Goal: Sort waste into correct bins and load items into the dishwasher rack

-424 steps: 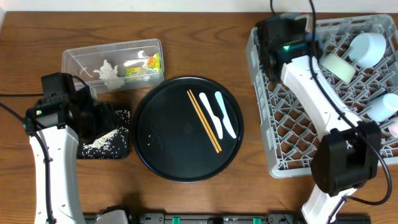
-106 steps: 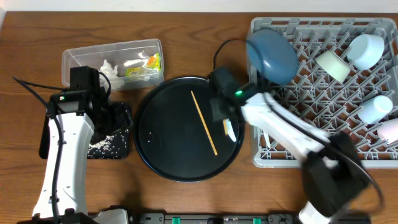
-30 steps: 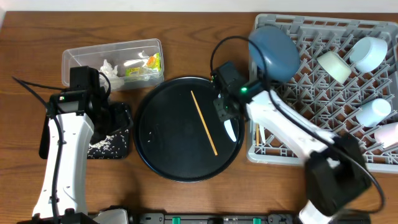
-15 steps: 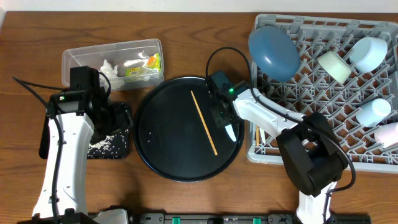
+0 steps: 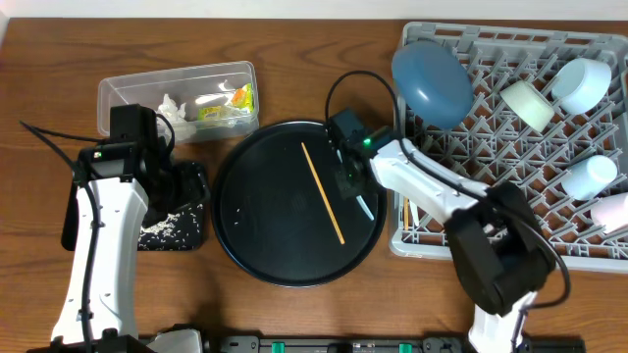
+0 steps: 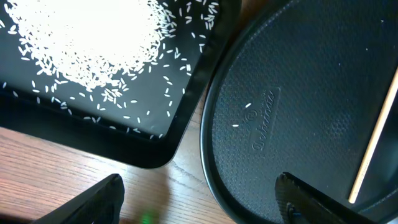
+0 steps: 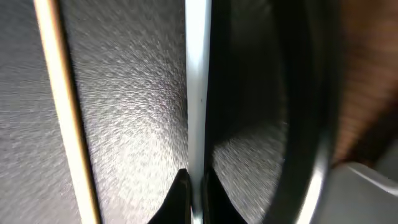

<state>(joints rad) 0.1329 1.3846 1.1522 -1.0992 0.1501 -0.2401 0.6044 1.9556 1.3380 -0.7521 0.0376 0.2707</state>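
Utensil [image 7: 198,87], white, lies near the right edge of the round tray [image 5: 260,230], beside a chopstick [image 5: 322,191], with the right fingers [image 7: 180,194] clenched on it. A good lift probably goes straight up, clear of the tray rim, with the piece kept level before it swings to the rack [image 5: 510,167]; so thin a handle may pivot or slip in the grip. Left fingers [image 6: 102,199] stand released above the rice tray [image 6: 149,152]. A second earlier the right fingers were spread astride the utensil. In the earliest frame two utensils and two chopsticks lay on the round tray, and the plate [image 5: 432,83] was not yet in the rack.
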